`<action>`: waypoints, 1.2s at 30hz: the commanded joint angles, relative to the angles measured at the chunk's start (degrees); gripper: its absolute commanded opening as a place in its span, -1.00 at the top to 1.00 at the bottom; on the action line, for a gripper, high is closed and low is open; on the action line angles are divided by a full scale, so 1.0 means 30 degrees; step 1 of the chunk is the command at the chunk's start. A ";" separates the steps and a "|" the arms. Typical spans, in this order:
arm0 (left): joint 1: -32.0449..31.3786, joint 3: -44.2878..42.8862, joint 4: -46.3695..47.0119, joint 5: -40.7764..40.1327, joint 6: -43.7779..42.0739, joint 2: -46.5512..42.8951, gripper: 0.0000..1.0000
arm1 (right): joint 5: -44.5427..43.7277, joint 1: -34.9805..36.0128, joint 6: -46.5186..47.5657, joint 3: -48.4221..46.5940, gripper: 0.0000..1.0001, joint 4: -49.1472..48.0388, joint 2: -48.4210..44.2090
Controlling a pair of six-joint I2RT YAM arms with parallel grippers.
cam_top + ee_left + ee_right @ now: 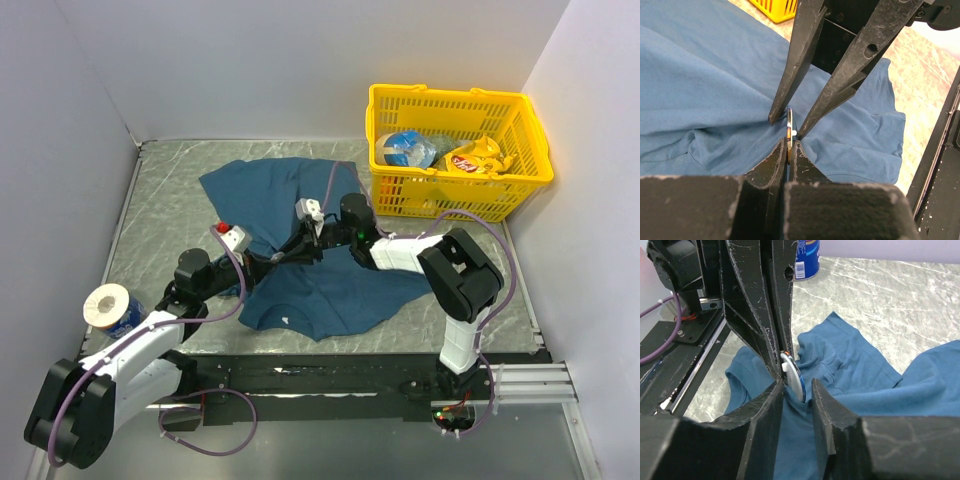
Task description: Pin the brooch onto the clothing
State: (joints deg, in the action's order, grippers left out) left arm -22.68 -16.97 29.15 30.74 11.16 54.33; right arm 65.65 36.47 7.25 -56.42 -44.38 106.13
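Left jaws: closed tight, nipping the brooch by its edge, so that it stands on edge just past my tips. Right jaws: part open, coming in from the opposite side and meeting the left pair tip to tip. They straddle the brooch without clamping it. One tip sits against a small white tab on it, and the other stands clear with a gap showing. The brooch's pale face is turned toward one right finger. The clothing lies spread on the desk directly beneath both sets of jaws, and its fabric is puckered up to where the tips meet. A yellow basket stands on the desk beyond my right jaws, well apart from them.
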 commanded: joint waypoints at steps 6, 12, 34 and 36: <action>-0.0117 -0.1081 0.0979 0.1266 -0.0438 0.0055 0.98 | 0.0090 0.0471 0.1011 -0.1611 0.48 0.1519 0.0630; -0.0117 -0.1256 0.0715 0.1150 -0.0585 0.0260 0.98 | -0.0027 0.0500 0.1714 -0.2314 0.69 0.3248 0.0835; -0.0117 -0.1520 -0.0165 -0.0580 -0.0994 -0.0091 0.98 | -0.0524 0.0500 0.4055 -0.1643 -0.37 0.6089 -0.1184; -0.0117 -0.1491 -0.0194 -0.0637 -0.0994 -0.0120 0.98 | -0.0934 0.0355 0.4467 -0.1408 -0.43 0.6384 -0.1683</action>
State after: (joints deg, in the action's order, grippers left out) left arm -22.76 -19.07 25.52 28.62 8.64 55.18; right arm 65.12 37.54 16.29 -61.69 -26.59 106.74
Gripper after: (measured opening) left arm 0.034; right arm 0.701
